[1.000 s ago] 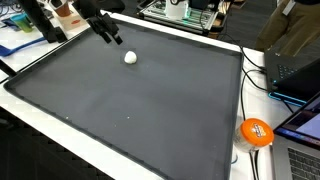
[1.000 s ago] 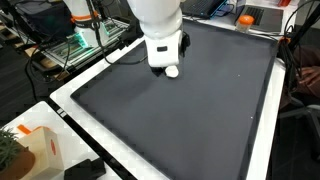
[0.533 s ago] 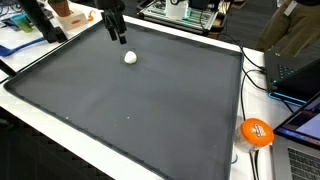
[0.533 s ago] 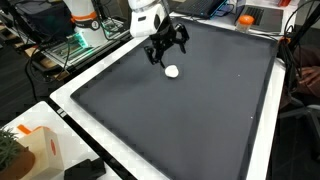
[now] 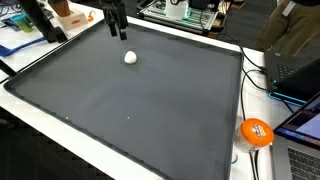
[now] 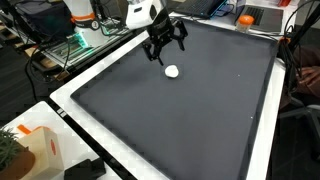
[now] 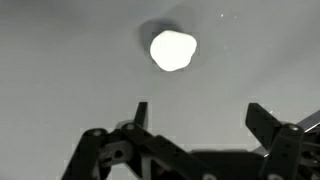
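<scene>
Black end effector (image 5: 121,34) hangs above the far part of a dark mat (image 5: 150,110), its two fingers spread wide and gripping nothing. In both exterior views it points down toward the mat, raised clear of the surface. A small white ball (image 5: 130,57) lies on the mat near the fingertips, apart from them and not touched. In an exterior view the end effector (image 6: 160,56) sits at the end of a white arm (image 6: 140,15), and the ball (image 6: 172,71) rests just beside and below it. In the wrist view the end effector (image 7: 200,115) fills the lower edge, with one dark finger (image 7: 140,112) on the picture's left and another on its right. The ball (image 7: 173,50) shows as a bright blob beyond the fingertips, lined up with the gap and nearer the left-hand finger, with a faint shadow at its edge. The mat covers most of a white-edged counter (image 6: 90,75). Off the mat, at one corner of the counter, sits a clear jar with an orange lid (image 5: 256,132) among dark cables. A cardboard box (image 6: 35,150) stands near another corner.
</scene>
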Robot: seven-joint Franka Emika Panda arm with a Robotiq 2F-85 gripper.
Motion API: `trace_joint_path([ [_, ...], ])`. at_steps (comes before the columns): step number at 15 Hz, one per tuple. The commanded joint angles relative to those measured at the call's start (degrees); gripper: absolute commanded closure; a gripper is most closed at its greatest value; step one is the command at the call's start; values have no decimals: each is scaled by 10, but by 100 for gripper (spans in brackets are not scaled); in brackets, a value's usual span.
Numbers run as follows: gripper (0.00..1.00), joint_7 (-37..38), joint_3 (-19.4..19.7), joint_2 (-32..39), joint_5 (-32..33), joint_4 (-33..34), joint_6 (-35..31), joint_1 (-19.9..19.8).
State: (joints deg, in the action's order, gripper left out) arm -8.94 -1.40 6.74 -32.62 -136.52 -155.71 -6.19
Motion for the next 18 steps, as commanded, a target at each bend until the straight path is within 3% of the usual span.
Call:
trace_joint_path([
  [1, 0, 49, 14, -19, 87, -32, -30, 19],
  [4, 0, 82, 16, -30, 148, -58, -75, 28],
  [5, 0, 23, -9, -46, 66, -66, -89, 19],
  [6, 0, -56, -71, -74, -7, -58, -33, -24],
  [7, 0, 21, -15, -19, 69, -35, -65, 11],
  [9, 0, -31, -55, -42, 13, -37, -53, -5],
  [11, 0, -36, -64, -58, 7, -40, -46, -10],
  [18, 0, 18, -62, -41, 90, -160, -316, 12],
])
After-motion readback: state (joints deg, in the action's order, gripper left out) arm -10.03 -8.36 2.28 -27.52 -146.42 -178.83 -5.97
